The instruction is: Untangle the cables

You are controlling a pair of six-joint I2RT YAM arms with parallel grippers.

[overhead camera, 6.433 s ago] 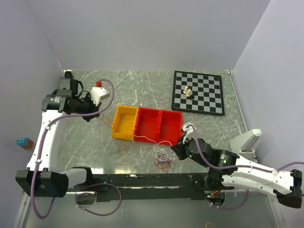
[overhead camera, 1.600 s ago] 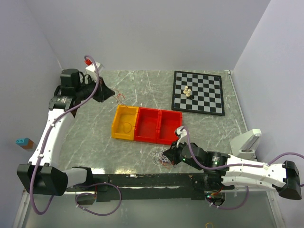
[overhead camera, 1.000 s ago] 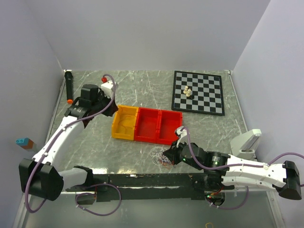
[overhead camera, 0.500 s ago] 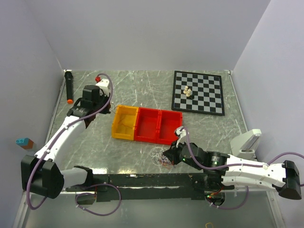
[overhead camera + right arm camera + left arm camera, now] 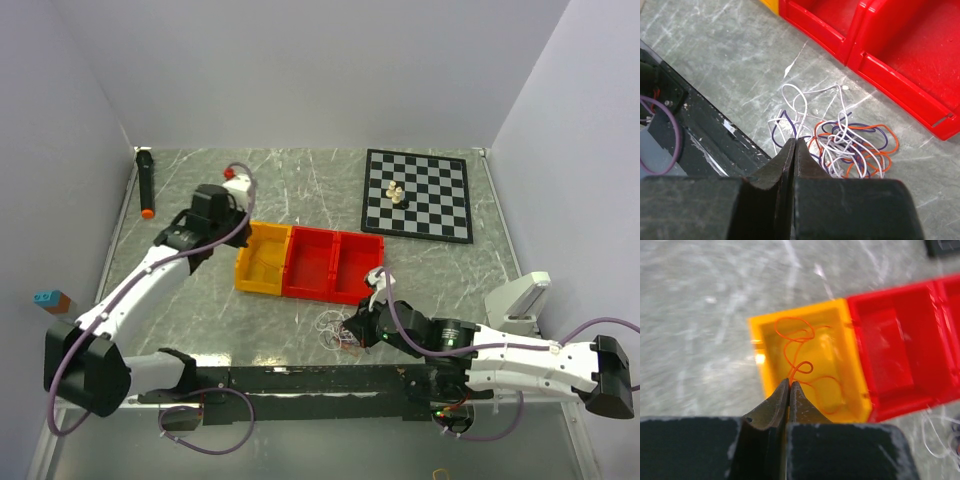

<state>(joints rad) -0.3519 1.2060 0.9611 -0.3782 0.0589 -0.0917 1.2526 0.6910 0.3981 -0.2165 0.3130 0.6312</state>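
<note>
Most of the cables (image 5: pixel 850 145) lie as a loose clump of white, orange and purple loops on the table (image 5: pixel 220 310), at 6 o'clock from the red bins (image 5: pixel 330 262) and just clear of their front wall. The right gripper (image 5: pixel 794 142) sits at the clump's 3 o'clock edge with its fingers pressed together. A purple loop runs up to the tips, but I cannot tell whether it is pinched. One orange cable (image 5: pixel 800 365) curls apart inside the yellow bin (image 5: pixel 760 355), which touches the red bins at their 9 o'clock side. The left gripper (image 5: pixel 789 384) hangs over that bin with its fingers closed. The orange cable reaches their tips, though the grip itself is unclear. A chessboard (image 5: pixel 420 195) lies at 1 o'clock on the table.
</note>
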